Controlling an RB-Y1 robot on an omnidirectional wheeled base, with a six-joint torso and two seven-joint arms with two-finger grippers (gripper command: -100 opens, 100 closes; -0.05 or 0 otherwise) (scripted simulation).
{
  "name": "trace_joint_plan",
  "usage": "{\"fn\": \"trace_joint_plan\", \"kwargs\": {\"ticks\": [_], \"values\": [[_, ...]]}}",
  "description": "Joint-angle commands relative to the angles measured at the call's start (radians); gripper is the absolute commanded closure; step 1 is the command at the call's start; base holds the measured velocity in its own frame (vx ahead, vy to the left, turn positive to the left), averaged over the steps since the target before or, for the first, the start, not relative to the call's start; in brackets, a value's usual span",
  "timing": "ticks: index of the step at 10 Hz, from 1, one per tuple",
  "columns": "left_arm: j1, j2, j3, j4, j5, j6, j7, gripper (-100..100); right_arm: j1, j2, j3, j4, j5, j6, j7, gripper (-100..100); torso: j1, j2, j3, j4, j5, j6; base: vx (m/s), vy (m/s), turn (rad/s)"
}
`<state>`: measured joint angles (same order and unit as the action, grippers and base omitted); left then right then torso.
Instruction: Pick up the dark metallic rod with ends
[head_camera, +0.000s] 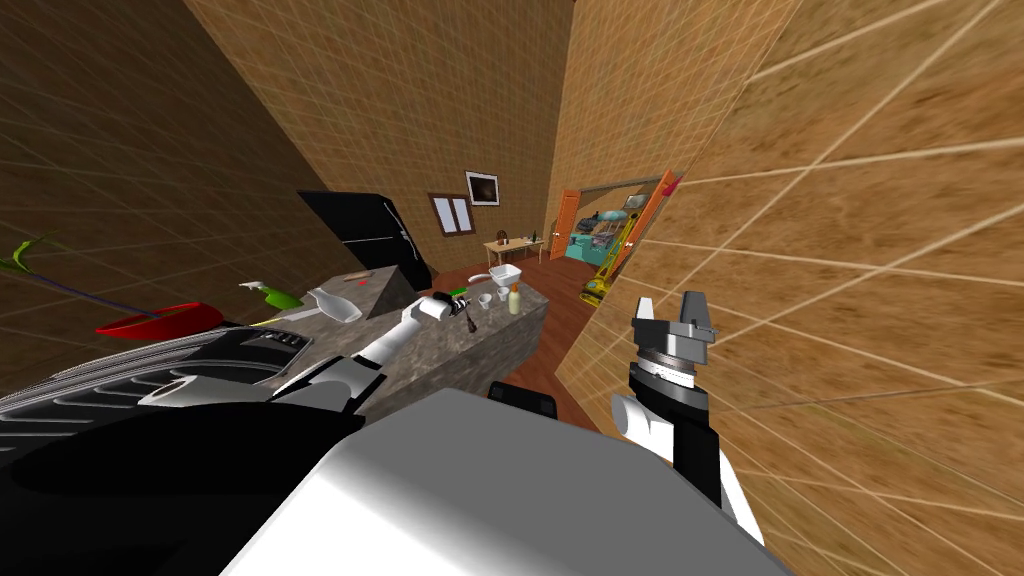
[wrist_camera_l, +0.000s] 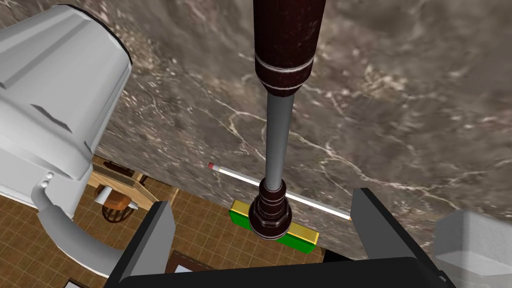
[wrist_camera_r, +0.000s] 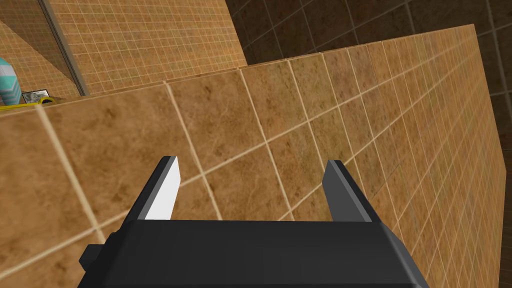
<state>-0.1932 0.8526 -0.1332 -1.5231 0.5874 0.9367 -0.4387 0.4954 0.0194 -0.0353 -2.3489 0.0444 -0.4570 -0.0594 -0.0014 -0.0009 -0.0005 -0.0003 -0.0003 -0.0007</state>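
Left gripper (wrist_camera_l: 261, 199): reaches out over the grey marbled counter (wrist_camera_l: 400, 100). Its fingers stand apart and straddle the rod (wrist_camera_l: 279, 130) without touching it.

Rod: grey shaft with a dark reddish-brown piece at each end. It appears to lie on the counter near the edge, running lengthwise away from the gripper. Its near knob sits between the fingers, over a pencil (wrist_camera_l: 235, 175) and a green and yellow block (wrist_camera_l: 300, 235).

White cup (wrist_camera_l: 55, 90): stands just beside the left finger.

Assessment: the fingers are lined up for a sideways pinch, and closing is not yet done. The grip looks set at the knob, so the rod's long free end may tip when lifted. Any sideways drift risks bumping the cup.

Right gripper (wrist_camera_r: 250, 170): held raised beside the tiled wall (wrist_camera_r: 300, 125), fingers apart and empty, apparently parked out of the way.
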Motion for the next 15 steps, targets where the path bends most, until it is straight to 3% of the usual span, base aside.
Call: {"fn": "trace_joint_plan", "kwargs": {"ticks": [1,6,12,13,15], "values": [[-0.015,0.007,-0.004,0.023,0.013,0.043,-0.017,-100,0.000,0.000,0.000,0.000,0.000,0.000,0.000,0,0.000,0.000,0.000,0.000,0.000,0.000,0.017,-0.013,-0.055],[-0.085,0.042,-0.025,0.133,0.078,0.186,-0.098,-100,0.000,0.000,0.000,0.000,0.000,0.000,0.000,0,0.000,0.000,0.000,0.000,0.000,-0.001,0.018,-0.012,-0.071],[-0.140,0.064,-0.043,0.225,0.130,0.322,-0.169,-100,0.000,0.000,0.000,0.000,0.000,0.000,0.000,0,0.001,0.001,0.000,0.000,0.000,-0.001,0.015,-0.010,-0.047],[-0.140,0.064,-0.043,0.225,0.130,0.322,-0.169,-100,0.000,0.000,0.000,0.000,0.000,0.000,0.000,0,0.000,0.001,0.000,0.000,0.000,0.000,0.011,-0.006,-0.037],[-0.169,0.073,-0.052,0.272,0.156,0.384,-0.207,-100,0.000,0.000,0.000,0.000,0.000,0.000,0.000,0,0.001,0.001,0.000,0.000,0.000,0.000,0.024,-0.011,-0.101]]}}
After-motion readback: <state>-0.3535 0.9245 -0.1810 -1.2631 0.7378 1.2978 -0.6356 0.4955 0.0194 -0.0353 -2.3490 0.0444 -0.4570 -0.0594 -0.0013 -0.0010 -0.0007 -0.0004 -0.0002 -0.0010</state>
